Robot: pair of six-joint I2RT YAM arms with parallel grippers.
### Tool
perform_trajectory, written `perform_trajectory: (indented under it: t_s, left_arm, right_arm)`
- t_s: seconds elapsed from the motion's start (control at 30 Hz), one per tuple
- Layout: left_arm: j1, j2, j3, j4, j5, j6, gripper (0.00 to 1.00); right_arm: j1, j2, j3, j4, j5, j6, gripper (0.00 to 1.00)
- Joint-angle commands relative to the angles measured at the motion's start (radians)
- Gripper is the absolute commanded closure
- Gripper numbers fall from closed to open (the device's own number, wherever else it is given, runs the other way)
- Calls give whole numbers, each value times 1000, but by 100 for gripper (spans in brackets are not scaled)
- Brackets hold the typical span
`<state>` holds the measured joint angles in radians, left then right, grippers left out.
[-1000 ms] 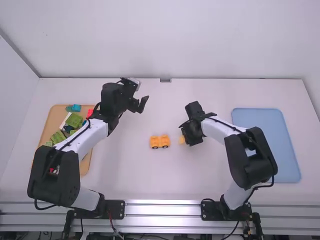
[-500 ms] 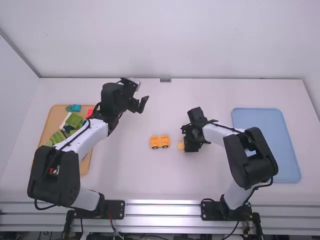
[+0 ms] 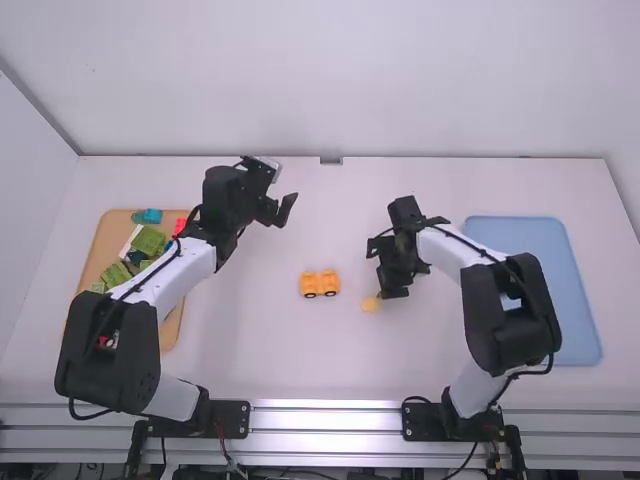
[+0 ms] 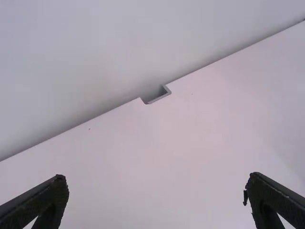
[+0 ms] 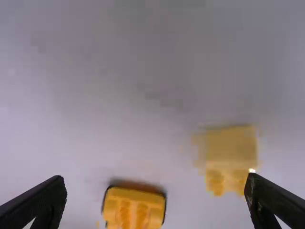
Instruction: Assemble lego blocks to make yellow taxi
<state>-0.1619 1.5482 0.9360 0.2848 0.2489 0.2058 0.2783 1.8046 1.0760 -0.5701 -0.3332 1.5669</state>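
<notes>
— Where to take the small pale-yellow plastic block (image 3: 370,304)?
— By opposite flat sides; likely light, stiff, slick. Lying on the white worktop (image 3: 300,360), near the orange-yellow wheeled plastic base (image 3: 320,284).
— And for gripping?
— Both spread: right gripper (image 5: 156,178) nearby, left gripper (image 4: 157,179) well apart.

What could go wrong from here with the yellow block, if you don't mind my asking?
One of the right gripper's open fingers appears over the block's edge, so lowering it there might tip or push the block. The wheeled piece sits loose beside it, so it could roll if bumped.
</notes>
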Motion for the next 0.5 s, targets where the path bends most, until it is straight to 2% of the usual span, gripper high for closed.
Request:
perform_trajectory:
  t_s: [0.0,0.13,0.2,0.3,0.33,0.37,0.4,0.47]
  left_arm:
    - [-1,-9,19,0,-3,0,1]
    - [-1,-9,19,-5,-3,0,1]
    - [-1,-9,19,-12,-4,1,1]
    - [-1,-9,19,-21,-4,24,1]
    - [-1,-9,19,-33,2,69,1]
    - [-1,-9,19,-36,5,82,1]
    - [-1,-11,19,-50,9,119,1]
    - [-1,-21,19,-85,57,181,1]
  right_arm:
    - [-13,8,80,-46,-10,-93,1]
    - [-25,8,136,-104,-4,-235,1]
    - [-33,8,161,-122,-21,-519,2]
    - [-59,8,208,-91,-143,-901,2]
    - [-71,7,238,-118,-203,-1098,1]
    - [-73,7,247,-130,-217,-1144,1]
    - [-78,8,283,-196,-249,-1325,1]
    - [-73,8,321,-291,-239,-1609,1]
